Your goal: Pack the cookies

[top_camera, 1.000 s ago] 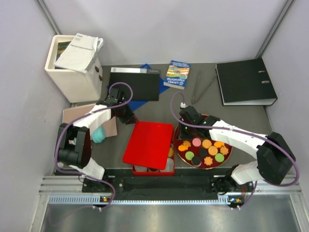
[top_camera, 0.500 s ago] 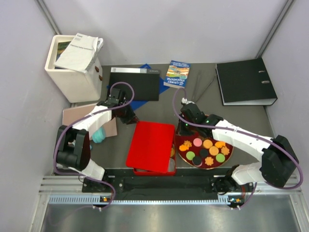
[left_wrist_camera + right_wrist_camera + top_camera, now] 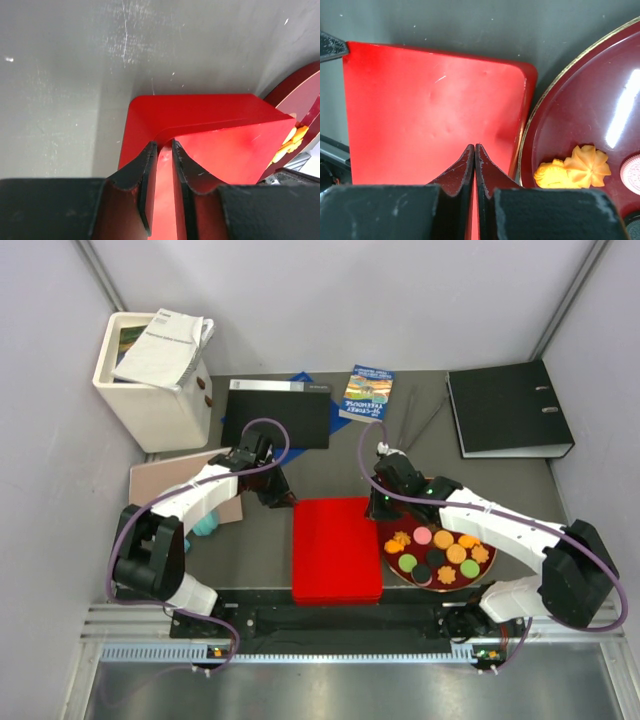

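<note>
The cookies (image 3: 440,552), round ones in pink, orange, green and black plus orange flower shapes, lie on a dark red round plate (image 3: 464,584). Left of the plate a flat red lid (image 3: 337,550) lies square to the table edge. My left gripper (image 3: 283,497) is at the lid's far left corner, shut on the lid's rim (image 3: 164,145). My right gripper (image 3: 383,502) is shut with nothing in it, hovering over the lid's far right corner (image 3: 474,146) beside the plate (image 3: 580,100). Two orange flower cookies (image 3: 587,166) show close to it.
A white bin (image 3: 150,390) with papers stands at the back left. A black folder (image 3: 278,412), a booklet (image 3: 366,394), metal tongs (image 3: 415,425) and a black binder (image 3: 510,408) lie along the back. A brown board (image 3: 170,480) and a teal object (image 3: 205,525) lie left.
The red lid has swung from tilted to square and slid right, now hiding the box under it. My left gripper followed it right. The plate shifted slightly right.
</note>
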